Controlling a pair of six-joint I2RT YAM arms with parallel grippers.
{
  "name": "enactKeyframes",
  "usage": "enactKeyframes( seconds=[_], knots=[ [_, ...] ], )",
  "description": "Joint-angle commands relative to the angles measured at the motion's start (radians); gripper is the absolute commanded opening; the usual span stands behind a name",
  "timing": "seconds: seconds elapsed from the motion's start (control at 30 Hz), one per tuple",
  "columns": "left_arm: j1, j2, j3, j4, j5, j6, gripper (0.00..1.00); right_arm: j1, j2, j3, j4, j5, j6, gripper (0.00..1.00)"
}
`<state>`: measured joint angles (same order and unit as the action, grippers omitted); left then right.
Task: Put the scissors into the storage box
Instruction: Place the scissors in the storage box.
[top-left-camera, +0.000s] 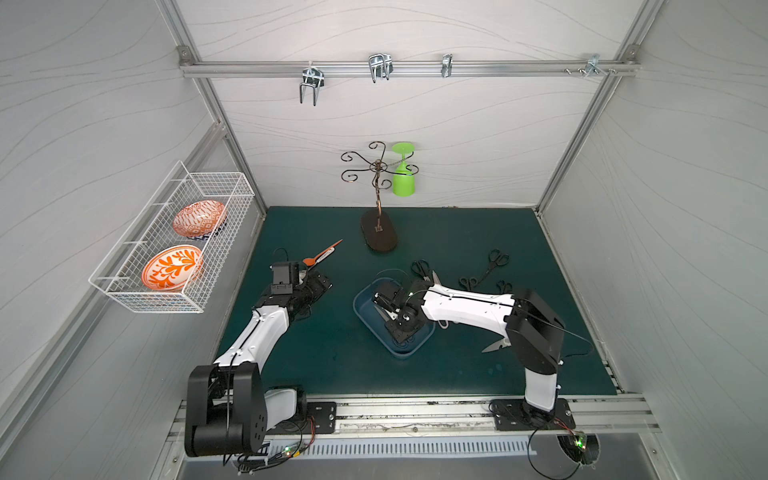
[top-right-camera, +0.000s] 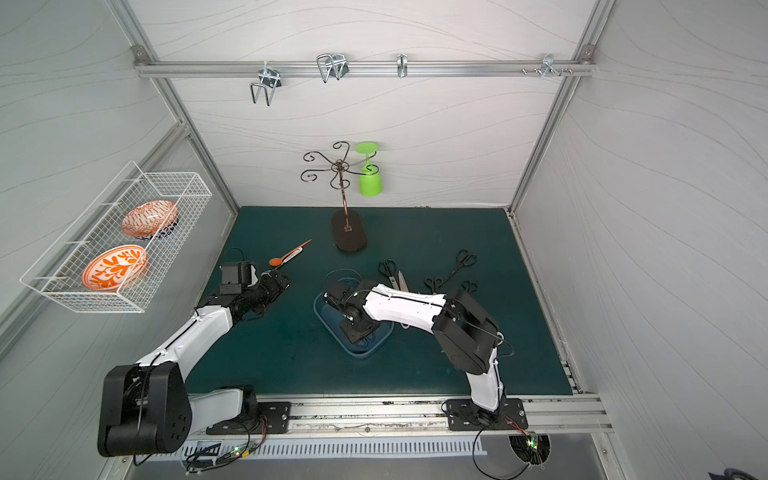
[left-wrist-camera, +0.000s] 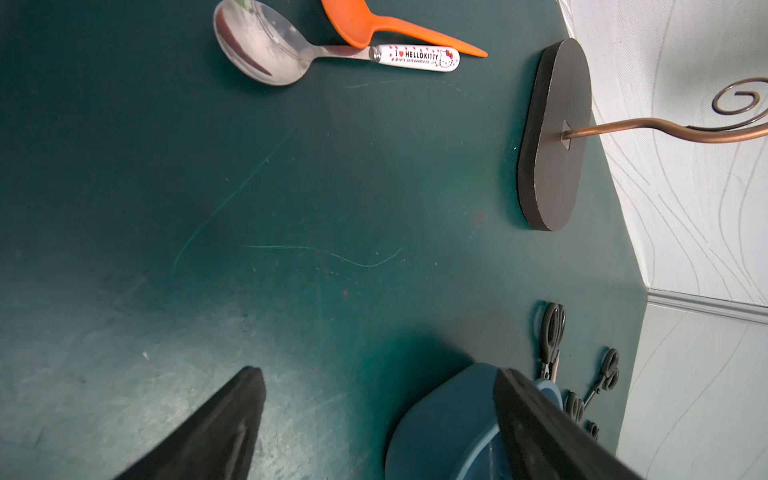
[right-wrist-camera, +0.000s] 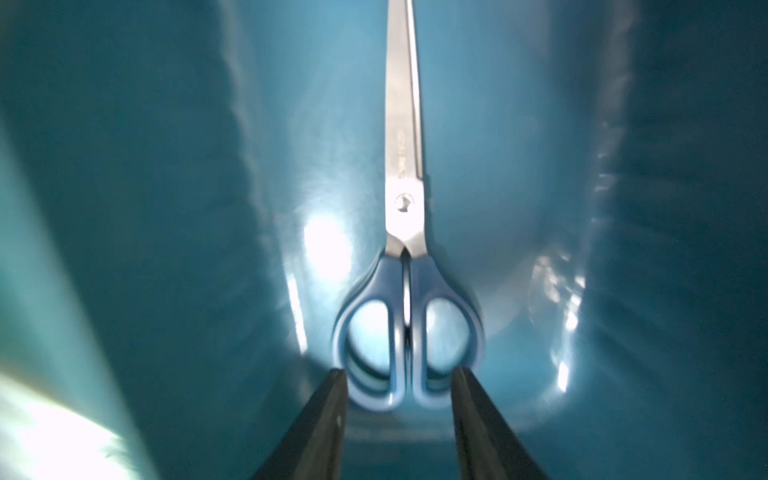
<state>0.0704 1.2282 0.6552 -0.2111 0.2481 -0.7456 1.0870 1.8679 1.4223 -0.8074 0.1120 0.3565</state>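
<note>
Right, the blue-handled scissors (right-wrist-camera: 405, 208) are down inside the storage box (right-wrist-camera: 166, 208), blades closed and pointing away from the right gripper (right-wrist-camera: 399, 374). Its fingers (right-wrist-camera: 328, 415) stand apart on either side of the handle loops, tips right at the loops' outer edges. The picture is smeared there, so I cannot tell whether they pinch the handles or sit clear of them. In both top views the box lies mid-mat with the right arm reaching over it from the right.

Just past the box's far edge lies a black-handled pair (top-left-camera: 422, 269). Farther right are a long slim black pair (top-left-camera: 496, 259) and two small black pairs (top-left-camera: 467, 283) (top-left-camera: 504, 286), all on the green mat (top-left-camera: 332, 353). At the near right, stout steel blades (top-left-camera: 494, 345) poke out from under the right arm's elbow.

Over to the left, the left gripper (left-wrist-camera: 376, 372) hangs above bare mat, jaws wide apart with nothing between them. Just beyond it an orange spoon (left-wrist-camera: 374, 29) touches a Hello Kitty spoon (left-wrist-camera: 266, 45). At the far middle stands the glass stand (top-left-camera: 378, 237), with a green glass (top-left-camera: 403, 174) hanging upside down.
</note>
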Motion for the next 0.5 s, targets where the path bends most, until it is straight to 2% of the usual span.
enactKeyframes(
  seconds=[0.0,0.23,0.47],
  knots=[
    [0.005,0.005,0.024,0.030,0.016,-0.004,0.91,-0.067,-0.125,0.040,-0.050,-0.019,0.029,0.45],
    [0.005,0.002,0.031,0.024,0.055,0.002,0.91,-0.256,-0.198,0.066,-0.107,-0.004,-0.013,0.45],
    [0.002,0.007,0.024,0.041,0.079,-0.013,0.90,-0.499,-0.170,0.068,-0.112,-0.016,-0.063,0.42]
  ],
)
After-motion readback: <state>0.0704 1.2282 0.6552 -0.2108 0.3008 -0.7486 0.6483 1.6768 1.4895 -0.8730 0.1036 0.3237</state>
